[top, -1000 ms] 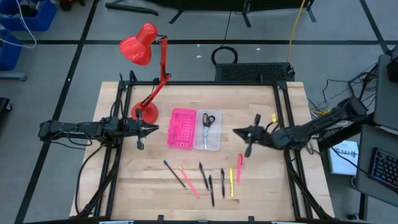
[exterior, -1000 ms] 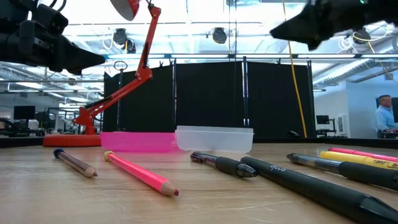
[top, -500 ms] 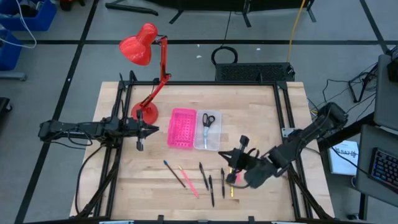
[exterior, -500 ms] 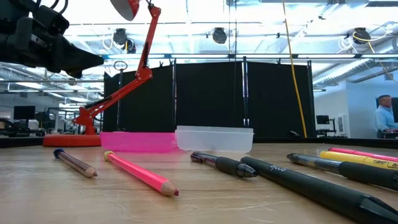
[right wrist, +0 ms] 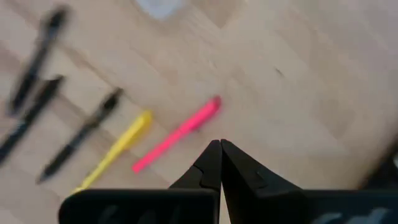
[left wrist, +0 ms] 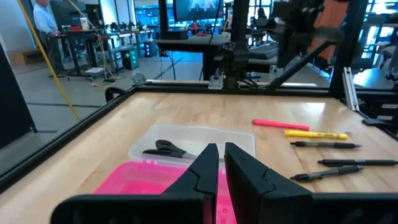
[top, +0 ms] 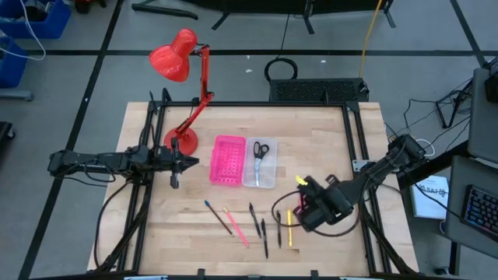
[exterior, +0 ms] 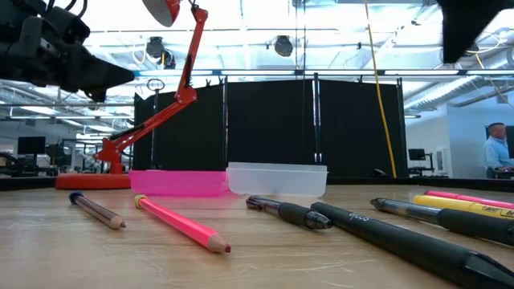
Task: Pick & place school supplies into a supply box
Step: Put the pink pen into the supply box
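the worktop [top: 327, 148] is pale wood with a black frame round it. a red desk lamp [top: 183, 85] stands on a round base at its far left corner.

the right arm reaches in from the right edge and folds down low over the near right part of the worktop. its right hand [top: 305, 204] hangs above the pens there, fingers pressed fully together with nothing between them. seen from its own wrist, the closed tips point down just beside the pink pen [right wrist: 177, 134], with the yellow pen [right wrist: 115, 149] next to that.

the left arm lies stretched out level over the left edge. its left hand [top: 187, 162] sits off the surface beside the lamp base, pointing toward the trays. the fingers [left wrist: 202, 171] stand only a narrow slit apart and grip nothing.

near the middle, a pink perforated tray [top: 227, 160] lies touching the clear supply box [top: 260, 164] on its right. the black-handled scissors [top: 259, 152] lie inside the supply box. i cannot tell whether the pink tray holds anything.

the remaining supplies lie loose in a row along the near side: a blue-capped pencil [top: 218, 215], a pink pencil [top: 236, 225], and three black pens [top: 264, 237] beside the yellow one.
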Action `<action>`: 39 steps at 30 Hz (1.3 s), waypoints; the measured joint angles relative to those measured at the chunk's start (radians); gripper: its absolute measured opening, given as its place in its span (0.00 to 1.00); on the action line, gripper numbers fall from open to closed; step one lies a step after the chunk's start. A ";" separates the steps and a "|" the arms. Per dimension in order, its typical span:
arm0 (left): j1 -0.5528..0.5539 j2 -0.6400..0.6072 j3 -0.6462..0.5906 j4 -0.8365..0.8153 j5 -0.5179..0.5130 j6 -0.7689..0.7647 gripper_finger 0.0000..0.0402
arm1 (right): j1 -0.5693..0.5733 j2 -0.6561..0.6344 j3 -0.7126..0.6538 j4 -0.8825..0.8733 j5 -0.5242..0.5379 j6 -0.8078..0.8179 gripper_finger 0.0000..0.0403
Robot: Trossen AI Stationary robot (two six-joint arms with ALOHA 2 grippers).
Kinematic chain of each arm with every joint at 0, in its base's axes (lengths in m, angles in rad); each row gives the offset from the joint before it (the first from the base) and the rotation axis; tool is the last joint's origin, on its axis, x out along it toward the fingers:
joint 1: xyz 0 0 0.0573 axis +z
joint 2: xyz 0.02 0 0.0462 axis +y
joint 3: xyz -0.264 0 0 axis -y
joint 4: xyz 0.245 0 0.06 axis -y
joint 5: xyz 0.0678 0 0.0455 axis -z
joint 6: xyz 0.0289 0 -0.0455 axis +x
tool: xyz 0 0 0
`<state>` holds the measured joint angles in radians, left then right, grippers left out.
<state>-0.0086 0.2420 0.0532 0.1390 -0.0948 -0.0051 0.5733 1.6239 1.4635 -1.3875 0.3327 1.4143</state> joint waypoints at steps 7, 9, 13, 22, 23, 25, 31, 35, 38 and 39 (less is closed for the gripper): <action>0.000 0.000 0.000 0.009 0.000 0.029 0.09 | -0.057 0.000 -0.001 -0.017 -0.045 0.177 0.09; 0.000 0.000 0.000 0.003 0.000 0.033 0.09 | -0.072 0.000 -0.018 0.048 -0.047 0.210 0.15; 0.000 0.000 0.000 -0.019 0.020 0.031 0.09 | -0.094 0.000 -0.091 0.213 -0.060 0.274 0.30; 0.000 0.000 0.000 -0.033 0.095 0.046 0.09 | -0.150 0.000 -0.381 0.542 -0.267 0.486 0.41; 0.000 0.000 0.000 -0.033 0.095 0.053 0.09 | -0.155 0.001 -0.406 0.575 -0.287 0.486 0.40; 0.000 0.000 0.000 -0.036 0.095 0.059 0.09 | -0.161 0.001 -0.444 0.627 -0.310 0.485 0.39; 0.000 0.000 0.000 -0.033 0.095 0.060 0.09 | -0.155 0.013 -0.487 0.707 -0.362 0.506 0.37; 0.000 0.000 0.000 -0.031 0.095 0.063 0.09 | -0.136 0.054 -0.481 0.694 -0.364 0.527 0.37; 0.000 0.000 0.000 -0.031 0.095 0.062 0.09 | -0.139 0.093 -0.477 0.693 -0.389 0.499 0.37; 0.000 0.000 0.000 -0.031 0.095 0.062 0.09 | -0.143 0.106 -0.475 0.687 -0.401 0.483 0.37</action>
<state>-0.0082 0.2417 0.0532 0.1085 0.0002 0.0570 0.4305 1.7295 0.9882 -0.7008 -0.0679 1.8976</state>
